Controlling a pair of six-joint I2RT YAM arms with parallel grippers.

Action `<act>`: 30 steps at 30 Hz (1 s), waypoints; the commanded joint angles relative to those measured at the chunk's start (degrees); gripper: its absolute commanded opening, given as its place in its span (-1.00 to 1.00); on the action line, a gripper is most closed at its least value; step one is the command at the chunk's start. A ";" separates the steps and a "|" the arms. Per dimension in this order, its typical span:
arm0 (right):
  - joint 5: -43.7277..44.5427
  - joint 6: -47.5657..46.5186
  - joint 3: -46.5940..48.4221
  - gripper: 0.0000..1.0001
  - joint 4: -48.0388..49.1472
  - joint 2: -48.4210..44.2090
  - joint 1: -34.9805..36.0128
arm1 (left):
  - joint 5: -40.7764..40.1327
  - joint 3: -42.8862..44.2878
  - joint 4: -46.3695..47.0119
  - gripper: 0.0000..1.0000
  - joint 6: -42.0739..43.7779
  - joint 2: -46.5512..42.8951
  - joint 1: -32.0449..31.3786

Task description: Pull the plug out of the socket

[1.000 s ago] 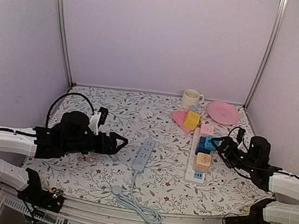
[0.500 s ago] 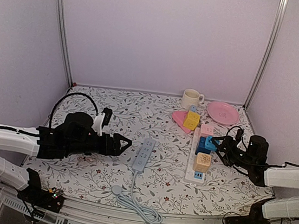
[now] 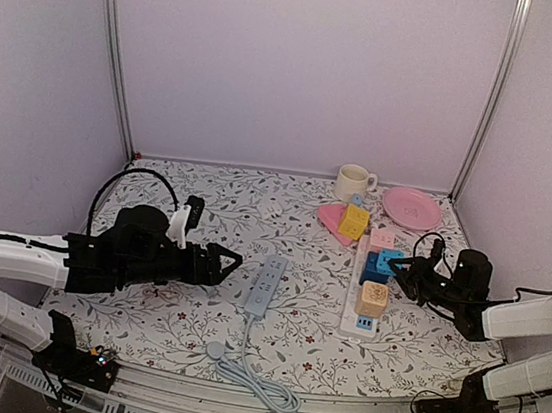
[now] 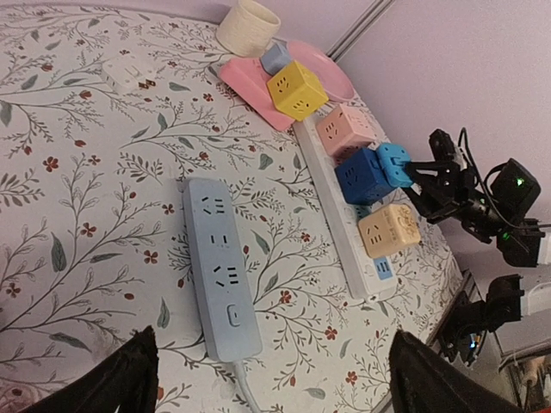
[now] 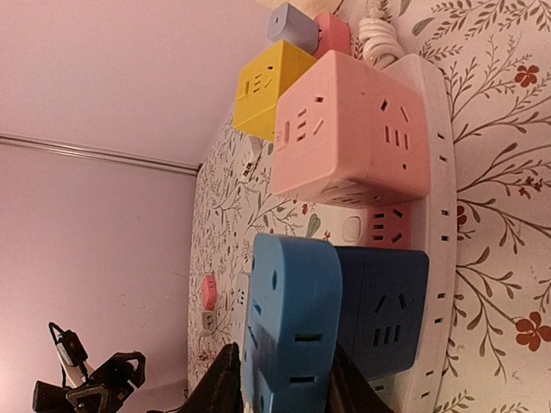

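A cream mug (image 3: 354,183) is standing at the far edge of the flowered table (image 3: 235,212), just beside a pink plate (image 3: 411,208). A grey-blue power strip (image 3: 265,285) is lying in the middle, and its cable (image 3: 256,382) is coiling near the front edge.

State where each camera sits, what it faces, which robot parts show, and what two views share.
Top external: above, behind the bases, facing the table; left hand, right hand show.
Left wrist: on the left arm, facing the grey strip; its fingertips show.
Right wrist: on the right arm, facing the light blue plug; its fingers flank it.
Shared: both wrist views show the pink cube.
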 commanded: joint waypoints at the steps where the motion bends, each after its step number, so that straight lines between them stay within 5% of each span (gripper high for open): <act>1: -3.16 1.21 0.24 -0.49 5.31 1.64 -0.06 | -0.55 0.99 0.26 0.86 -0.35 0.28 -1.16; 8: -5.45 3.07 -0.86 -0.92 9.74 2.88 0.25 | -0.57 1.06 0.48 0.86 -0.44 0.75 -1.32; 30: -0.29 4.12 4.73 -0.95 10.47 4.32 17.82 | 0.08 0.89 2.25 0.86 -1.02 3.64 -2.04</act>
